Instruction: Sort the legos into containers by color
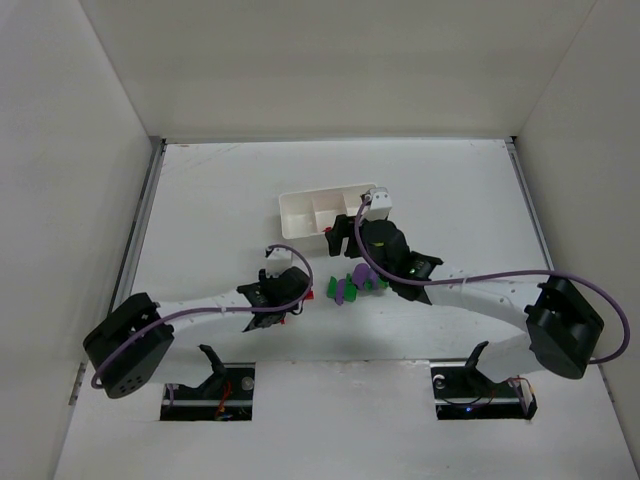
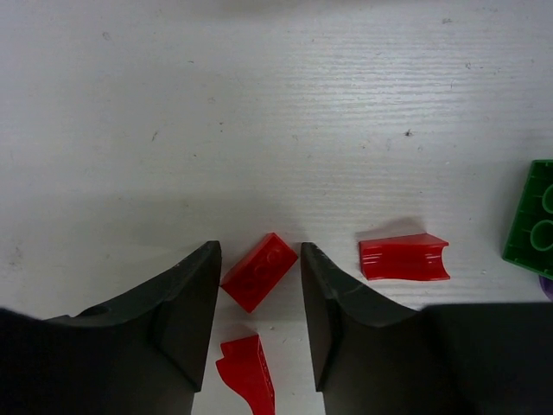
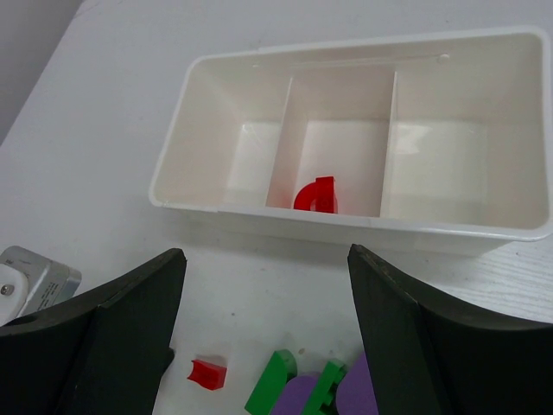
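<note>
Grainy tabletop (image 2: 276,104): left gripper (image 2: 259,249), parted, flanks a glossy red brick (image 2: 259,272), seemingly untouched; right gripper (image 3: 266,252) gapes, its camera revealing a red arch (image 3: 316,195) in the tray (image 3: 346,223).

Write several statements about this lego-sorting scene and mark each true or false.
1. A red lego lies in the middle compartment of the tray. True.
2. The right gripper holds a green lego. False: it is open and empty, and the green legos lie on the table.
3. The left gripper is open, its fingers on either side of a red brick on the table. True.
4. Purple legos sit in the tray. False: the purple legos lie on the table.
</note>
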Motion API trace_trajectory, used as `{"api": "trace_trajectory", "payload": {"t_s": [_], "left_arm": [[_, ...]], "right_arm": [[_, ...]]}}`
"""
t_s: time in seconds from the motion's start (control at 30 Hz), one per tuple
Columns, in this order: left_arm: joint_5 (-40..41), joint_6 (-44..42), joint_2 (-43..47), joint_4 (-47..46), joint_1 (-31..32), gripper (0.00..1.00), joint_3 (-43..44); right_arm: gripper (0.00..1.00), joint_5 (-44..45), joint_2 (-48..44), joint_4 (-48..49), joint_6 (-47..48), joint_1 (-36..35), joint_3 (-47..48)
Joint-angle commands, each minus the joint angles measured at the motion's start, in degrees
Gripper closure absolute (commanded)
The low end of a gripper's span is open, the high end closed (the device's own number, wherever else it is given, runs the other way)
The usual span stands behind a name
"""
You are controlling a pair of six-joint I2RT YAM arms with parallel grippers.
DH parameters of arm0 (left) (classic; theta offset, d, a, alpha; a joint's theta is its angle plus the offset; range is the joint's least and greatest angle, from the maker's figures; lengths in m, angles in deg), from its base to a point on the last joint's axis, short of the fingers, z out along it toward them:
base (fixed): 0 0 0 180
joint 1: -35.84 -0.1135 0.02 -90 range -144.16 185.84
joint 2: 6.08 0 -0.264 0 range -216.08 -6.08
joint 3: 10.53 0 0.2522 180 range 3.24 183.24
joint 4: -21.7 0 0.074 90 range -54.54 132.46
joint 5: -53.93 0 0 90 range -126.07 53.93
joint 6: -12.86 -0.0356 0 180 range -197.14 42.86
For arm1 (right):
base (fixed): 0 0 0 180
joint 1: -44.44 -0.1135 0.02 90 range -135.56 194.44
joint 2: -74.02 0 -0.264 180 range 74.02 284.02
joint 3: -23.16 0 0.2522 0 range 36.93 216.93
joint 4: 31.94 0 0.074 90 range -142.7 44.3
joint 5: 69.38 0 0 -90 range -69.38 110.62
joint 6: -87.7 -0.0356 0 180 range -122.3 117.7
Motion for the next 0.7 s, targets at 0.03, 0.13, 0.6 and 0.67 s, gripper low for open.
{"api": "trace_trajectory", "payload": {"t_s": [0.03, 0.13, 0.6, 0.67], "left_arm": [[-3.21, 1.83, -1.74, 5.36, 0.92, 0.68, 0.27], [-2.69, 1.74, -1.48, 5.71, 0.75, 0.76, 0.53], [-0.84, -5.10, 8.64, 0.98, -6.10, 0.80, 13.17], [-1.80, -7.47, 5.14, -2.01, -7.42, 0.80, 17.30]], "right_arm": [[0.18, 1.00, -1.74, 2.33, 0.16, -0.08, 1.08], [0.18, 1.00, -2.61, 2.07, 0.16, -0.08, 0.99], [0.20, 0.74, -8.77, -3.21, 2.10, 1.32, -2.17], [0.20, 0.74, -9.21, -2.94, 1.66, 1.41, -3.75]]}}
